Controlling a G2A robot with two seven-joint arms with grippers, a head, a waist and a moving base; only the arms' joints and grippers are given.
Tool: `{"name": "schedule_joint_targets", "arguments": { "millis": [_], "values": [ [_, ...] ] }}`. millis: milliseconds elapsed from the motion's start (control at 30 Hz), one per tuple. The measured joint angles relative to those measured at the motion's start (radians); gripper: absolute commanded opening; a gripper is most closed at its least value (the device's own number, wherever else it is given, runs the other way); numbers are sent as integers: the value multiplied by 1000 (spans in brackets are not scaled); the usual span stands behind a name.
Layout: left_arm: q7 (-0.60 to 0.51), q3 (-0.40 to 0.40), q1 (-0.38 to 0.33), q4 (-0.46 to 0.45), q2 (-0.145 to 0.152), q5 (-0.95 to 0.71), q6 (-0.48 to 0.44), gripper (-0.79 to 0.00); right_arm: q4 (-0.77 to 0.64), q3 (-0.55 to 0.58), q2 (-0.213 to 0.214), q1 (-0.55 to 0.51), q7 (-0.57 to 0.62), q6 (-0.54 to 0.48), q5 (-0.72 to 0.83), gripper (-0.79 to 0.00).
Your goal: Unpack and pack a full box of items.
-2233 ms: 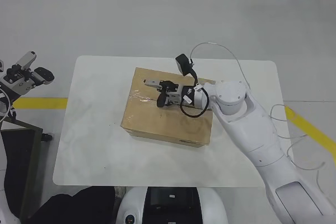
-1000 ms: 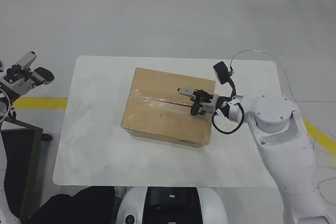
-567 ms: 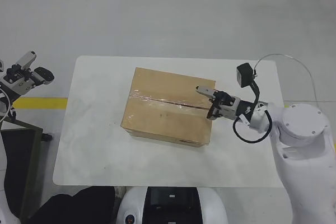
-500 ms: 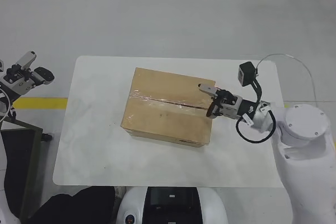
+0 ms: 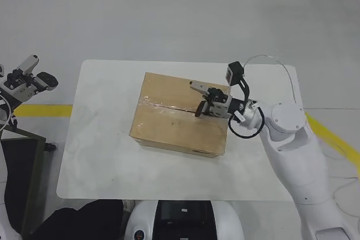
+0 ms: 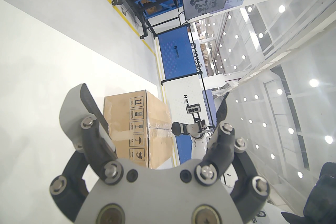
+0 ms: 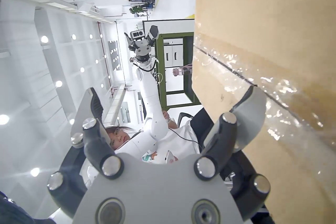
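Though closed — box (image 5: pixel 168 123) beneath right claw (image 5: pixel 195 98)

The right gripper (image 5: pixel 198 98) went out and back
It slid along the taped seam (image 5: pixel 168 107) of the box (image 5: pixel 168 126) to its edge, then returned inward.

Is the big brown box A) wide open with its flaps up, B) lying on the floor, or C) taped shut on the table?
C: the box sits closed on the white table, with clear tape along its top seam, by the open right gripper.
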Motion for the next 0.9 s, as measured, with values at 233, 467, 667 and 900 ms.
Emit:
{"name": "schedule_joint_targets", "arguments": {
  "millis": [233, 467, 667, 900],
  "values": [
    [0, 0, 0, 0, 0, 0, 0, 0, 42, 15, 9, -5, 9, 37, -22, 0],
    [0, 0, 0, 0, 0, 0, 0, 0, 9, 72, 28, -51, 16, 76, -47, 0],
    [0, 0, 0, 0, 0, 0, 0, 0, -32, 120, 46, -87, 27, 105, -83, 0],
    [0, 0, 0, 0, 0, 0, 0, 0, -93, 139, 66, -114, 62, 137, -165, 0]
  ]
}}
